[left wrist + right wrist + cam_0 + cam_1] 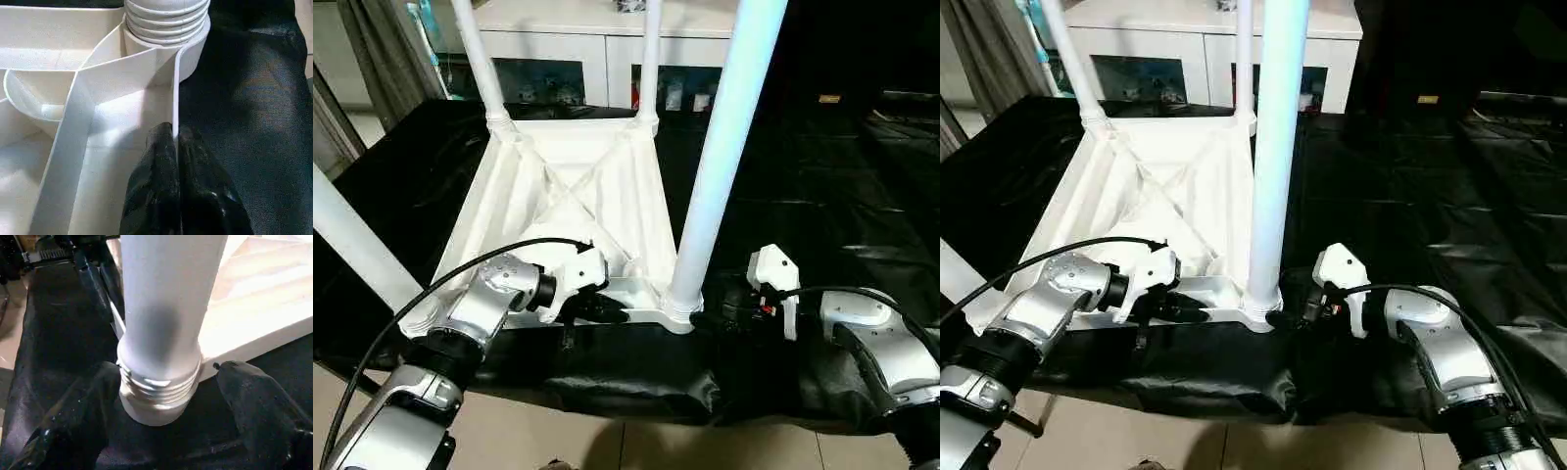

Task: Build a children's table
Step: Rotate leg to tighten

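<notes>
Both arms reach level: left gripper point(173, 147) pinches the table top's rim point(175, 88).

A crinkled, glossy black sheet point(822, 186) covers the tabletop, behind it stands a white cabinet point(597, 39) with glass doors point(536, 80) showing small items inside, grey curtains point(382, 49) hang at the far left, and pale floor tiles point(607, 446) lie below.

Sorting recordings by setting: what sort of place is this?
Probably an indoor room or lab: a white cabinet with glass doors, a curtain, tiled floor, and a work surface under black sheeting.
</notes>
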### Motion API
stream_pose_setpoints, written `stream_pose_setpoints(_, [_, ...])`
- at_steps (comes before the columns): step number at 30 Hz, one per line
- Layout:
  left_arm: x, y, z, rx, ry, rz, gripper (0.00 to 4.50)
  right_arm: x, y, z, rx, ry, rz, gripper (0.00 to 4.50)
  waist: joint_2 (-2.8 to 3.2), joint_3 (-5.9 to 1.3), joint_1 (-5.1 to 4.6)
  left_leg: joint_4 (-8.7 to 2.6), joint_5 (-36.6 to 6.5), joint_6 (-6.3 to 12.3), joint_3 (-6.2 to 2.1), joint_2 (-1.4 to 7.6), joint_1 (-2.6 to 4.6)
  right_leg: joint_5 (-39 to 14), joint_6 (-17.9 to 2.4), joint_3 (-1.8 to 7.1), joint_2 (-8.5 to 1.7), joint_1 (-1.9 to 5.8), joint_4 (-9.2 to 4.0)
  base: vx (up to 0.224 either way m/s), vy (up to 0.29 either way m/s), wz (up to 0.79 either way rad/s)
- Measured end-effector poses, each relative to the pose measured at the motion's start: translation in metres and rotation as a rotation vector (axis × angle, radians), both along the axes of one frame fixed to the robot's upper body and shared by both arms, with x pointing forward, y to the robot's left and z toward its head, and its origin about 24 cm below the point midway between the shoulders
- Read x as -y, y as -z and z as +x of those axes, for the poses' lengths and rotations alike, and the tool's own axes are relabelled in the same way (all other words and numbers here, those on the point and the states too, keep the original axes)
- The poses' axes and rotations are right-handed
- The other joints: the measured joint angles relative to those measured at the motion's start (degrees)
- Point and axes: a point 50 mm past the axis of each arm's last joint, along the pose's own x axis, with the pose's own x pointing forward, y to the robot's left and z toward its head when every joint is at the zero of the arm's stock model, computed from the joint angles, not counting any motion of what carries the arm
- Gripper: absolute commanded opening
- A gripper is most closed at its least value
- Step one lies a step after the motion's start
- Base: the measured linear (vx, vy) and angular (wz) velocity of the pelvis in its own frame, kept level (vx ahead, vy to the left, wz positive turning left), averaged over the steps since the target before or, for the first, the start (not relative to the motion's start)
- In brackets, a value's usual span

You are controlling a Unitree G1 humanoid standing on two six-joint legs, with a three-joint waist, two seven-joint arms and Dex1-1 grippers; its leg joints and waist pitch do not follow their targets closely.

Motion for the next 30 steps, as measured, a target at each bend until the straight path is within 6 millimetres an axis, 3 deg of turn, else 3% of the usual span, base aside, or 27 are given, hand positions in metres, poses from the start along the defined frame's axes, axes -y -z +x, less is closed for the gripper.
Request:
stream_pose_setpoints(9, [0.004, 0.001, 0.001, 0.011, -0.006, -0.006, 0.02, -0.003, 0.001, 0.000, -0.001, -0.005, 0.012, 3.66, 0.13, -0.08, 0.02, 0.00, 0.0, 0.00, 0.00, -0.01, 0.02, 0.0, 0.0, 0.01, -0.01, 0.02, 0.01, 0.000, 0.000, 0.00])
stream_pose_setpoints(18, [0.009, 0.002, 0.003, 0.027, -0.016, -0.008, 0.02, -0.019, 0.003, 0.007, 0.018, 0.007, 0.069, 3.66, 0.21, -0.13, 0.00, 0.00, 0.0, -0.01, -0.01, -0.02, 0.06, 0.0, -0.1, 0.01, -0.02, 0.09, 0.01, 0.000, 0.000, 0.00])
stream_pose_setpoints(23, [0.010, 0.002, 0.003, 0.024, -0.016, -0.007, 0.00, -0.020, 0.006, 0.009, 0.019, 0.016, 0.057, 3.24, 0.21, -0.14, 0.00, 0.00, 0.0, -0.01, -0.01, -0.03, 0.06, 0.0, -0.1, 0.01, -0.02, 0.11, 0.01, 0.000, 0.000, 0.00])
stream_pose_setpoints(24, [0.009, 0.002, 0.003, 0.023, -0.017, -0.007, 0.00, -0.020, 0.006, 0.010, 0.018, 0.016, 0.056, 2.99, 0.21, -0.14, 0.00, 0.00, 0.0, -0.01, -0.02, -0.03, 0.07, 0.0, -0.1, 0.01, -0.02, 0.11, 0.01, 0.000, 0.000, 0.00])
stream_pose_setpoints(30, [0.009, 0.002, 0.003, 0.023, -0.017, -0.005, 0.00, -0.019, 0.007, 0.012, 0.034, 0.014, 0.045, 2.61, 0.21, -0.14, -0.01, -0.01, 0.0, -0.01, -0.02, -0.03, 0.09, 0.0, -0.1, 0.00, -0.02, 0.14, 0.01, 0.000, 0.000, 0.00])
